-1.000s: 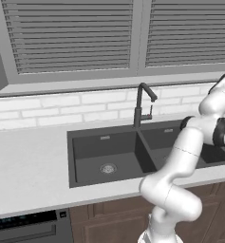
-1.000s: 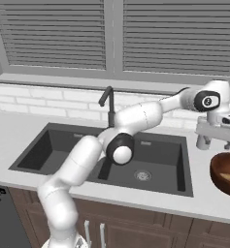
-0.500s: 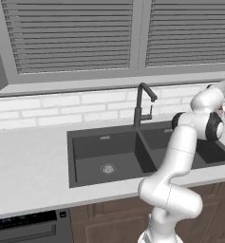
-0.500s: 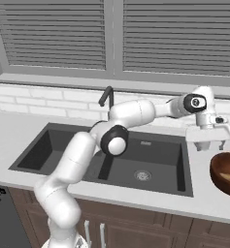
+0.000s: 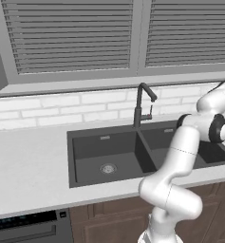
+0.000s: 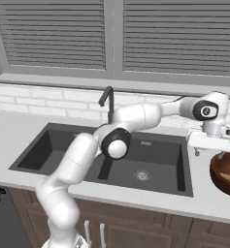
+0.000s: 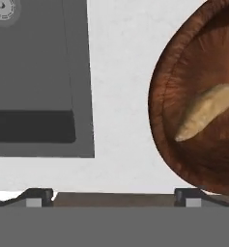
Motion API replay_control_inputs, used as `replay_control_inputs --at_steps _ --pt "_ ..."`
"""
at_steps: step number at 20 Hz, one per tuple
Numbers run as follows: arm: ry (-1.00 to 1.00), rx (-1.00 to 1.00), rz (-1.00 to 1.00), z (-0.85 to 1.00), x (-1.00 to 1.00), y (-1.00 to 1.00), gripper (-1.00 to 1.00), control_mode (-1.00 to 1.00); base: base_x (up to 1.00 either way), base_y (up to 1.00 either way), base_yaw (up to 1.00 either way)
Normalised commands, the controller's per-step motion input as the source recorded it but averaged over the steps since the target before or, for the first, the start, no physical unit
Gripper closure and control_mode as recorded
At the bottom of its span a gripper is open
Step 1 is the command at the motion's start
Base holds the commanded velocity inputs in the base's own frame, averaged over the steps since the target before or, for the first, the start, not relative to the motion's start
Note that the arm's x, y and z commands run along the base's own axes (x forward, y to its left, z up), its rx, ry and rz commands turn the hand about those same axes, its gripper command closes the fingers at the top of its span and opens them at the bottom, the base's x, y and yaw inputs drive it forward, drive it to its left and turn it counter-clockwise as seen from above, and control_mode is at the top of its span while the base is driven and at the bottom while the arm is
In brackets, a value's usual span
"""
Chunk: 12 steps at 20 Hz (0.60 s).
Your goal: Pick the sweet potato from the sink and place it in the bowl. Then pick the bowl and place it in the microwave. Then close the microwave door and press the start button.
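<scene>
The small tan tapered sweet potato (image 7: 205, 112) lies in the round reddish-brown wooden bowl (image 7: 174, 91). The open, empty claw (image 7: 113, 197) hovers beside the bowl; next, I judge, it must grip the rim for the microwave.

One sink (image 5: 133, 152) with two basins and one faucet (image 5: 141, 104) is seen. One bowl (image 6: 226, 173) is counted at the right, with one sweet potato (image 7: 205, 112) inside. Two window blinds (image 5: 66, 38) are seen at the far wall.
</scene>
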Motion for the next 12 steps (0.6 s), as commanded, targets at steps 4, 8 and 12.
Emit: replay_control_inputs --at_steps 4,8,12 --pt "-0.46 0.00 0.09 -0.18 0.07 0.00 -1.00 -1.00 0.00 0.00 0.00" --pt "-0.38 0.00 0.08 -0.32 0.24 -0.26 -1.00 -1.00 0.00 0.00 0.00" --pt "-0.27 0.00 0.08 -0.53 0.08 -0.07 -1.00 -1.00 0.00 0.00 0.00"
